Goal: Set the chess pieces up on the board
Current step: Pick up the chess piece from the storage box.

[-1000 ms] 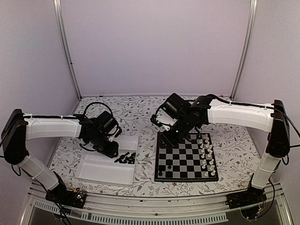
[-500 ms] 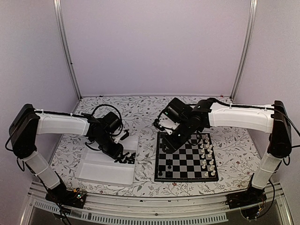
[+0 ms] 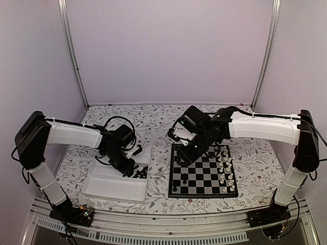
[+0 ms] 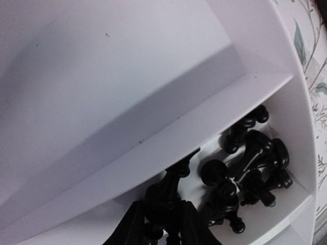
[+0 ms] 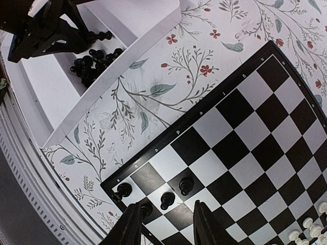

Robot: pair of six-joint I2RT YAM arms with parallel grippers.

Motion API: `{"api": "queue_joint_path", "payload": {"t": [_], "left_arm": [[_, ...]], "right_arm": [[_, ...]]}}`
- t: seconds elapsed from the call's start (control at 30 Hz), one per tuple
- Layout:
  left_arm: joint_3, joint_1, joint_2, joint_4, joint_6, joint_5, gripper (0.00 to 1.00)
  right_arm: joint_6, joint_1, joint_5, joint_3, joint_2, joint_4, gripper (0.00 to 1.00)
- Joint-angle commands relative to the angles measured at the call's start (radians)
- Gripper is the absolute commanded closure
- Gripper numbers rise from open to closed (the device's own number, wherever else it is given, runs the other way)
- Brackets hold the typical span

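Observation:
My left gripper (image 3: 129, 167) is down in the white tray (image 3: 110, 186), closing on a black chess piece (image 4: 164, 190) that lies between its fingers (image 4: 137, 222). A pile of several black pieces (image 4: 250, 166) lies just to its right in the tray's end compartment and also shows in the top view (image 3: 139, 172). My right gripper (image 5: 167, 204) is open and empty, above the left edge of the chessboard (image 5: 245, 148). Several black pieces (image 5: 185, 185) stand at the board's near left corner. The board also shows in the top view (image 3: 202, 171).
White pieces (image 3: 227, 171) stand in rows along the board's right side. The tray's long divider wall (image 4: 153, 148) runs just beyond the piece between my left gripper's fingers. The floral tablecloth (image 3: 158, 132) covers the table. Walls and metal posts enclose the back and sides.
My left gripper has moved right and down into the tray's pile of black pieces and is closing on one. My right gripper has shifted slightly down toward the board's left edge.

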Motion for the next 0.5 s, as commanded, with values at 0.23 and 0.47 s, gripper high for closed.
{"api": "queue_joint_path", "payload": {"t": [0.23,0.47], "left_arm": [[-0.022,0.009,0.013,-0.003,-0.003,0.021,0.96],[-0.011,0.009,-0.15,-0.028,-0.036,-0.004,0.99]], "right_arm": [[0.001,-0.005,-0.027,0.017,-0.019,0.029,0.63],[0.012,-0.01,-0.07,0.096,-0.012,0.062,0.63]]}}
